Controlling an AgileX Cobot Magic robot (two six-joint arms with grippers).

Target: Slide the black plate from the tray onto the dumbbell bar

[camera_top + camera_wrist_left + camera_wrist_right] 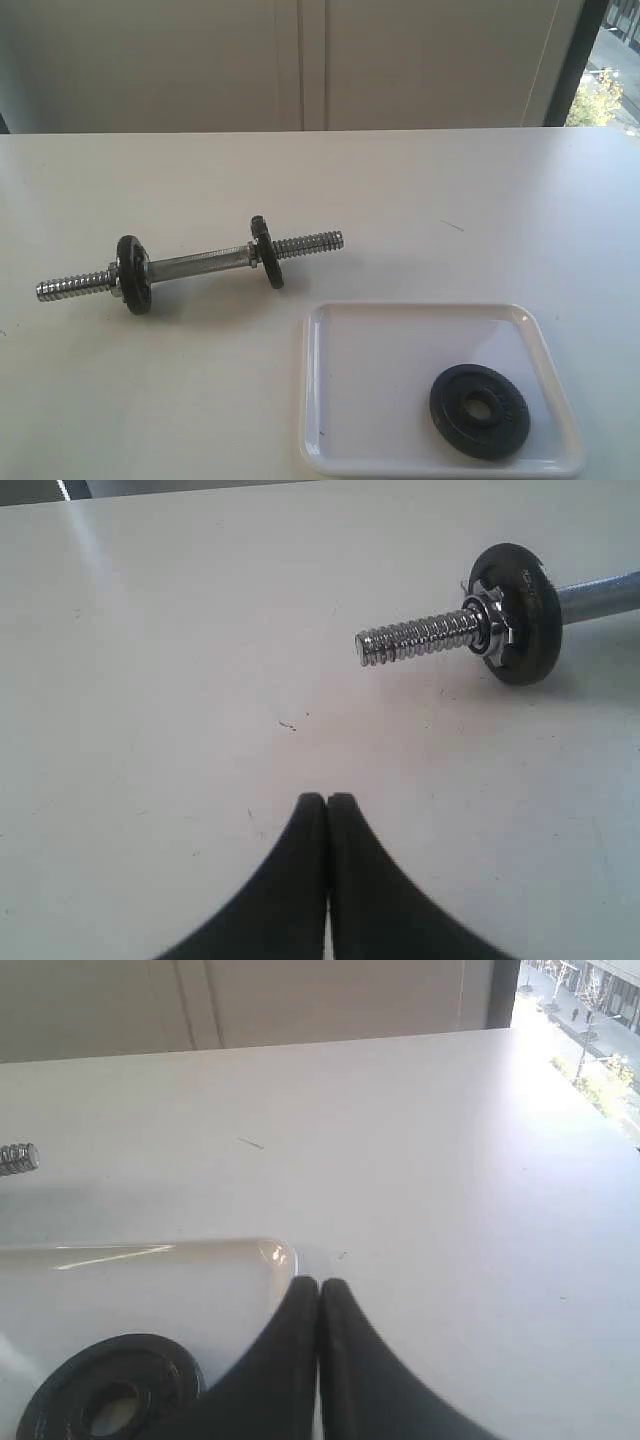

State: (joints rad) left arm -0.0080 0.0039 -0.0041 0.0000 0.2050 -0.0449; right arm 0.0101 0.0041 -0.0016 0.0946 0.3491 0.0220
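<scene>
The black plate [480, 412] [105, 1393] lies flat in the near right part of the white tray [390, 340] [150, 1260]. Left of the tray, the chrome dumbbell bar [200, 263] rests on the table with two smaller black discs [131, 274] [267, 252] on it; its threaded end [420, 637] shows in the left wrist view beside one disc [520, 615]. My left gripper [327, 802] is shut and empty, short of that threaded end. By the tray's corner my right gripper [318, 1286] is shut and empty. Neither gripper appears in the exterior view.
The white table [450, 200] runs back to a pale wall [300, 60]. A window [610, 60] opens at the far right. A tip of the bar's other threaded end [18, 1158] shows in the right wrist view.
</scene>
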